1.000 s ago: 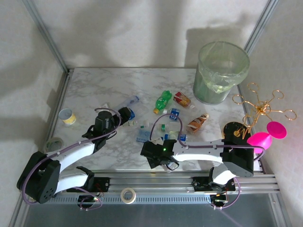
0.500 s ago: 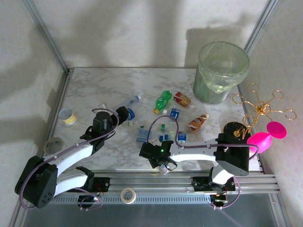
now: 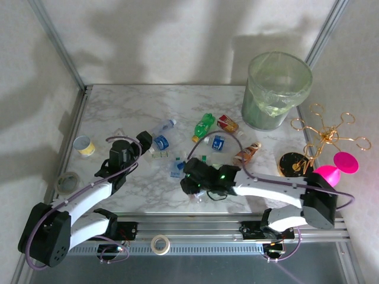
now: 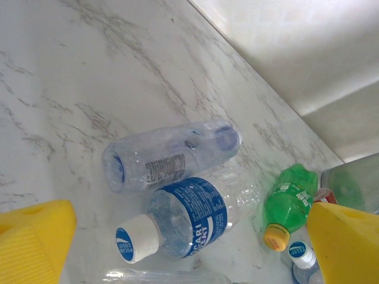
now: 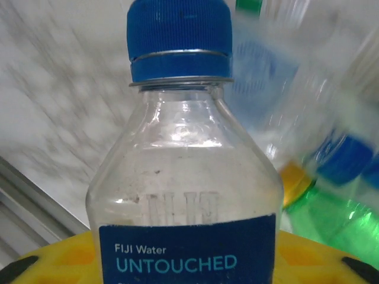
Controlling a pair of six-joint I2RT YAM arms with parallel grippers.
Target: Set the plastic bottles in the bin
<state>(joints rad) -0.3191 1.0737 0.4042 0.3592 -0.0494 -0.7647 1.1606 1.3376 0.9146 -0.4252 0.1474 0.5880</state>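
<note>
the bin (image 3: 276, 89) stands upright, lined in pale green; the plastic bottles (image 3: 204, 126) lie scattered to its near left. nearer than those, the right gripper (image 3: 192, 188) pinches a blue-capped fiji bottle (image 5: 183, 177); farthest left of the bin, the left gripper (image 3: 145, 142) hangs, fingers spread, above a blue-labelled bottle (image 4: 189, 219).

The far-left stretch of the table (image 3: 118, 109) is left bare, and free passage is offered there. The middle is crowded by bottles (image 3: 204, 125) lying close together, spread almost to the foot of the bin (image 3: 275, 89). The right side is hemmed in by a wire stand (image 3: 324, 136) and a pink object (image 3: 334, 168). At the left edge, room is taken by a cup (image 3: 86, 145) and a tape roll (image 3: 60, 182).
</note>
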